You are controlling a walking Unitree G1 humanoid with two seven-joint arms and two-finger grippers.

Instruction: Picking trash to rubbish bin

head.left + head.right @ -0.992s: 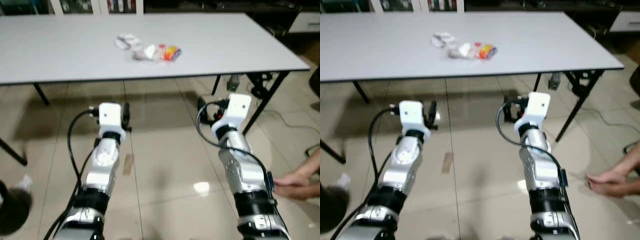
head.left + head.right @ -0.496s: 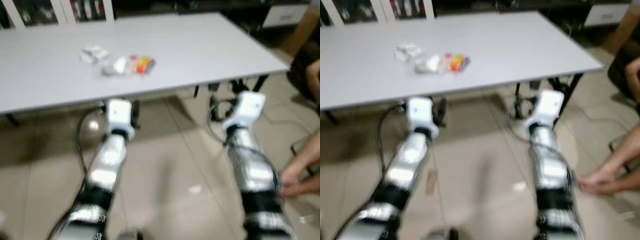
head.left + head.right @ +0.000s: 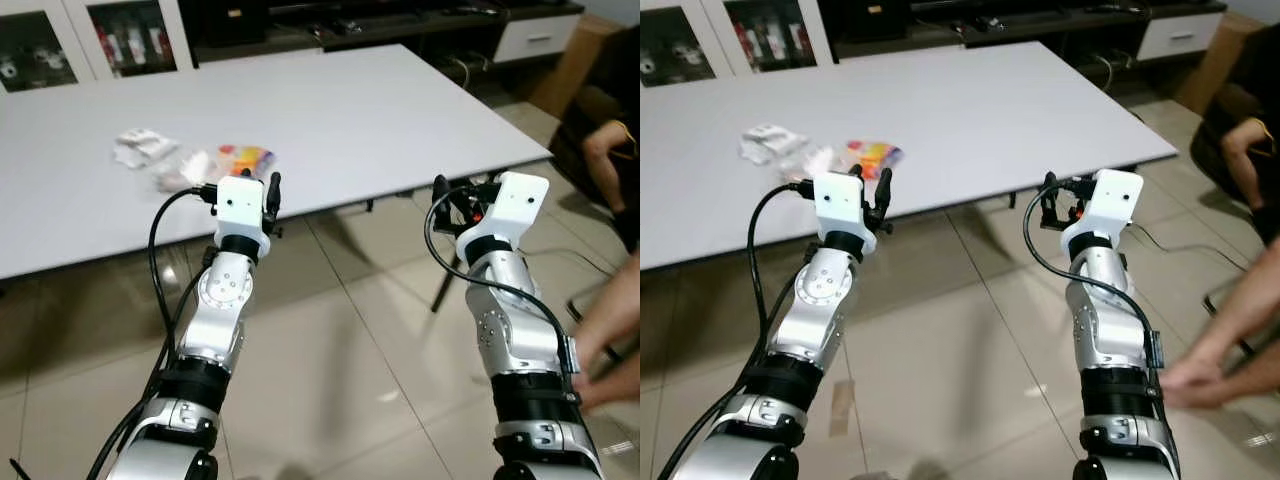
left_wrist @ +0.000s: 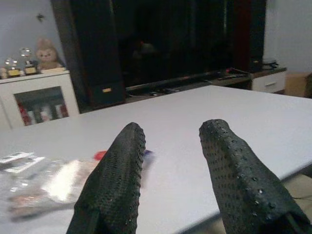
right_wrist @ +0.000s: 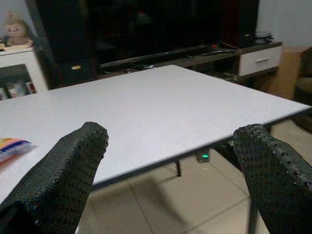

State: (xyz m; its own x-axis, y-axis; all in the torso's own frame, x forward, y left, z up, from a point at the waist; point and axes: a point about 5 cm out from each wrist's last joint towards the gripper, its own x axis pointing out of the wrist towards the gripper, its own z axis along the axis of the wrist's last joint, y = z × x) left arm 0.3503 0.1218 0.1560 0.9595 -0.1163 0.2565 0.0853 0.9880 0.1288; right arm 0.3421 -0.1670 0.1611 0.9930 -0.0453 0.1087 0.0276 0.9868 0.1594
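Observation:
The trash lies on the white table to the left: a crumpled white wrapper, a clear plastic bag and a colourful packet. My left gripper is raised at the table's near edge, just short of the colourful packet, open with nothing between its fingers. In its wrist view the plastic bag lies ahead on the tabletop. My right gripper is held up above table height, just short of the table's near right edge, its fingers wide open and empty.
A seated person is at the right, with a hand near my right arm and a knee beyond the table corner. Glass cabinets and a low TV stand line the far wall. A cardboard box stands far right.
The camera has shifted, so the table now sits closer and the trash further left. Both arms are raised higher, up to the table's near edge. The person's hand stays at the right.

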